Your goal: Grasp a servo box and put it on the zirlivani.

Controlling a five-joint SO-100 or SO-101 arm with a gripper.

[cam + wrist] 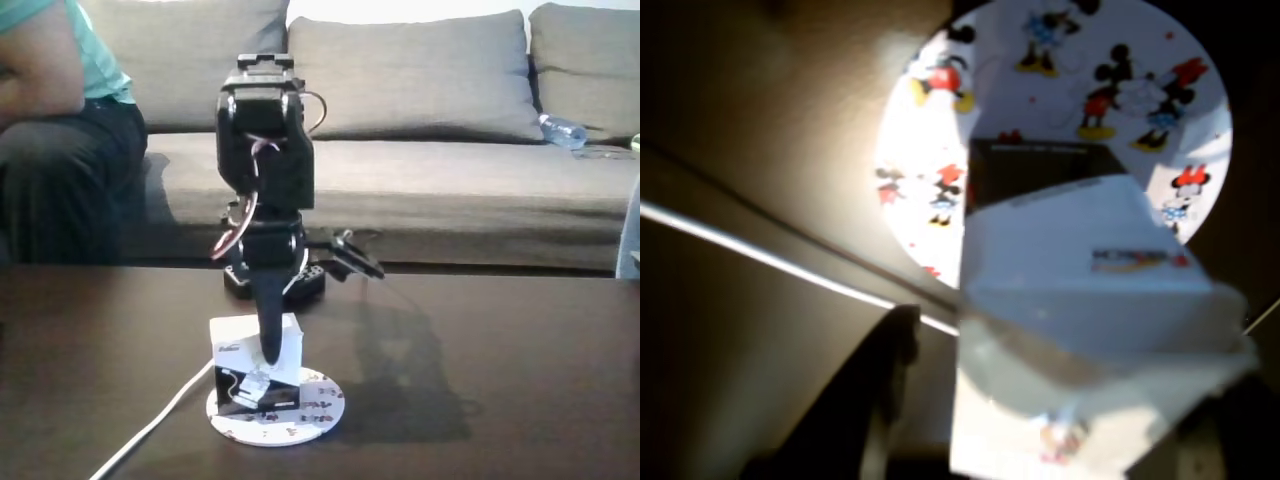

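While the arm [262, 150] reached straight down from its raised elbow, the gripper [270, 345] straddled the servo box [256, 365], which sat on the zirlivani [320, 410]; whether the fingers clamped it, I could not tell.

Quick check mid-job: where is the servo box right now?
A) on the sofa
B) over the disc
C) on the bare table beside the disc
B: in the fixed view the box stands on the disc; the wrist view shows the disc under it.
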